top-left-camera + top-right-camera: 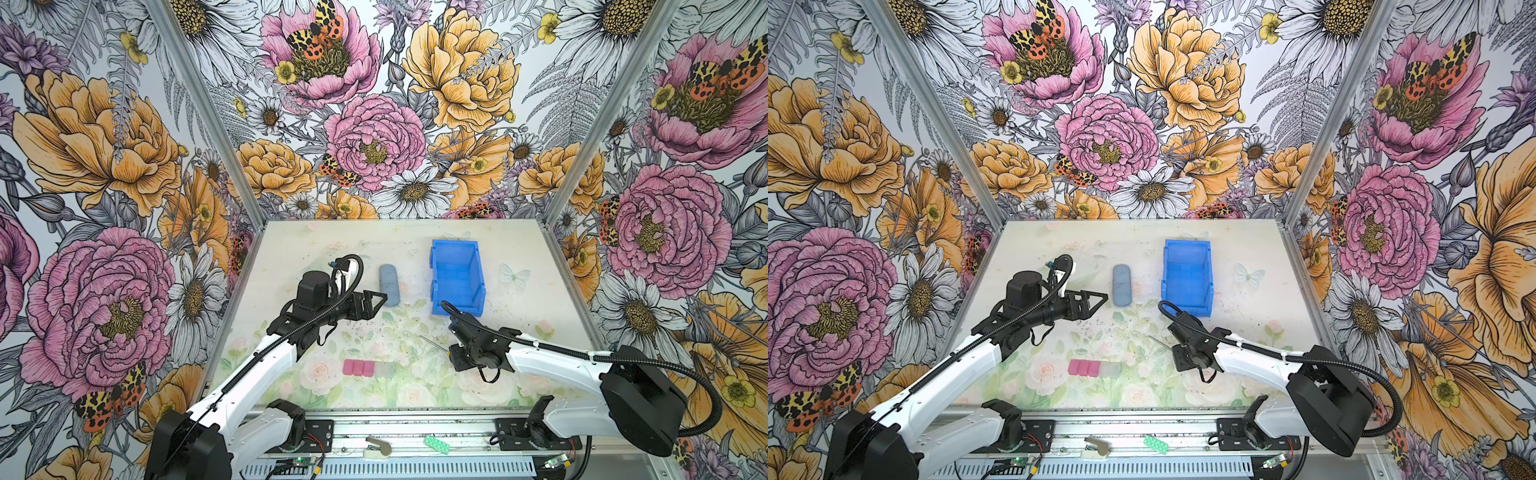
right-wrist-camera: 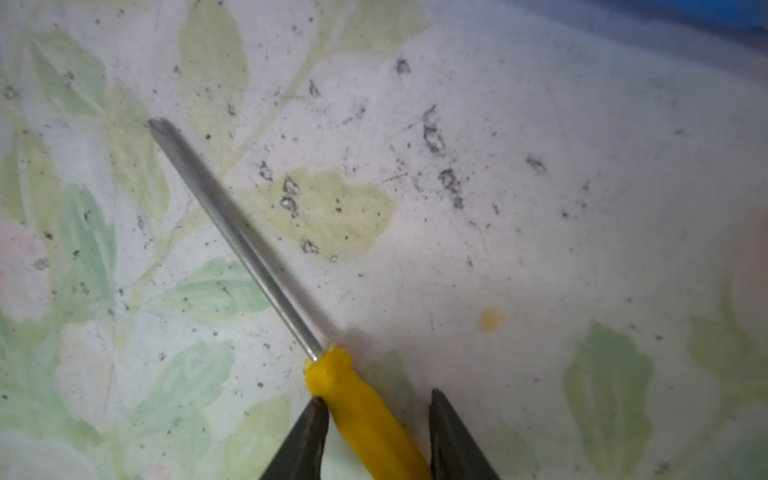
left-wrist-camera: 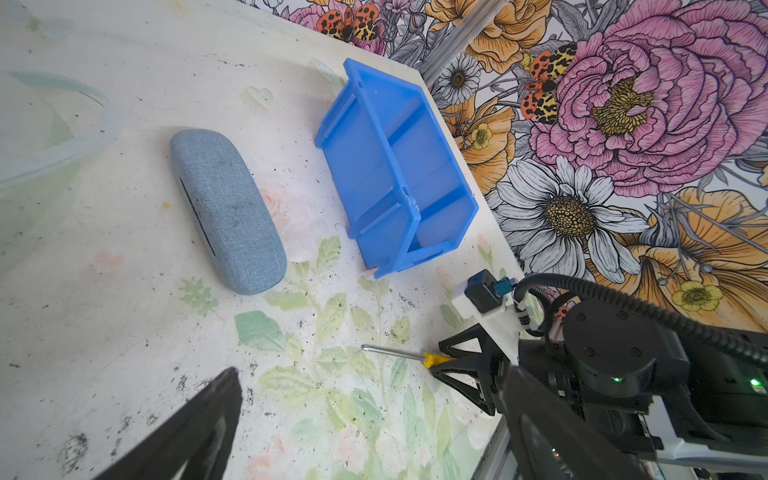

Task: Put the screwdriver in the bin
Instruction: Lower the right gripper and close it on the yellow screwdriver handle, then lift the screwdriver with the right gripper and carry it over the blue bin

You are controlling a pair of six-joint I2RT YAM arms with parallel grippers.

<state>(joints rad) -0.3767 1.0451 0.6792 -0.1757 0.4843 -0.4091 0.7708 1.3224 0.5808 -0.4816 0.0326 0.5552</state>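
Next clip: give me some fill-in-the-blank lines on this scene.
1. The screwdriver lies on the ___.
2. The right gripper has its fingers either side of the screwdriver's yellow ___.
3. The bin is coloured ___.
Missing words: table; handle; blue.

In both top views we saw only the thin shaft of the screwdriver (image 1: 432, 343) (image 1: 1160, 342); the right gripper (image 1: 451, 353) hid the handle. In the right wrist view the bottom edge cut off the handle's end and both fingers (image 2: 307, 440), and the bin (image 2: 744, 12) was a blurred blue strip.
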